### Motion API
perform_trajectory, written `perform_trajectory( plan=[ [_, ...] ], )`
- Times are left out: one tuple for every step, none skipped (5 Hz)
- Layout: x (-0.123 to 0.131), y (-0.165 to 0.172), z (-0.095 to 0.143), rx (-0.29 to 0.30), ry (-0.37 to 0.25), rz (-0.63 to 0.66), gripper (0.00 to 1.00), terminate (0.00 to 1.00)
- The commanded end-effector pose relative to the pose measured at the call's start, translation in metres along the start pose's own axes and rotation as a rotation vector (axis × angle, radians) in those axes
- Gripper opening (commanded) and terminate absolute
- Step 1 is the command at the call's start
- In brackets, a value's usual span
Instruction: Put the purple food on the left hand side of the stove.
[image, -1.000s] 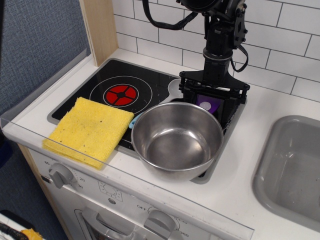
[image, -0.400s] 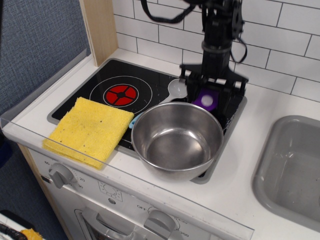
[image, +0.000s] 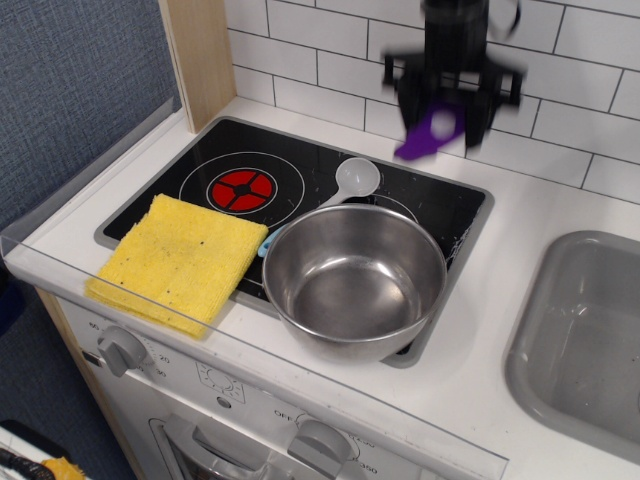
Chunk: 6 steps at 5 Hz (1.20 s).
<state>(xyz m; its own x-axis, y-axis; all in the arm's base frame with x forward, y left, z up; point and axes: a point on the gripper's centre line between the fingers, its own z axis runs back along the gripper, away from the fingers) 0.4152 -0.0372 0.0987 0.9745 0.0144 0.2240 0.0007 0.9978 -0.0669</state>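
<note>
On the white front panel (image: 250, 400) below the bench's front edge, small dial markings appear, and some are sharp enough to read.

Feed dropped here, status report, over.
Hand shut on small purple toy eggplant, lifted above black glossy stove. Yellow sponge covers stove's left front; steel bowl and white spoon alongside.

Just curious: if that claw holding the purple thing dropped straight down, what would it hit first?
Probably the bare back right part of the stove, behind the bowl. The claw points downward, though depth is hard to judge.
</note>
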Motion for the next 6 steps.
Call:
perform_trajectory(
  plan=[
    [-0.024,0.014,0.079,-0.023,-0.175,-0.035,0.0,0.0],
    [-0.057,0.018,0.086,-0.033,-0.156,-0.021,0.0,0.0],
    [-0.071,0.053,0.082,-0.015,-0.128,0.07,0.0,0.0],
    [-0.068,0.097,0.08,0.017,-0.128,0.169,0.0,0.0],
    [-0.059,0.14,0.069,0.068,-0.105,0.226,0.0,0.0],
    [-0.057,0.172,0.041,0.137,-0.025,0.18,0.0,0.0]
  ],
)
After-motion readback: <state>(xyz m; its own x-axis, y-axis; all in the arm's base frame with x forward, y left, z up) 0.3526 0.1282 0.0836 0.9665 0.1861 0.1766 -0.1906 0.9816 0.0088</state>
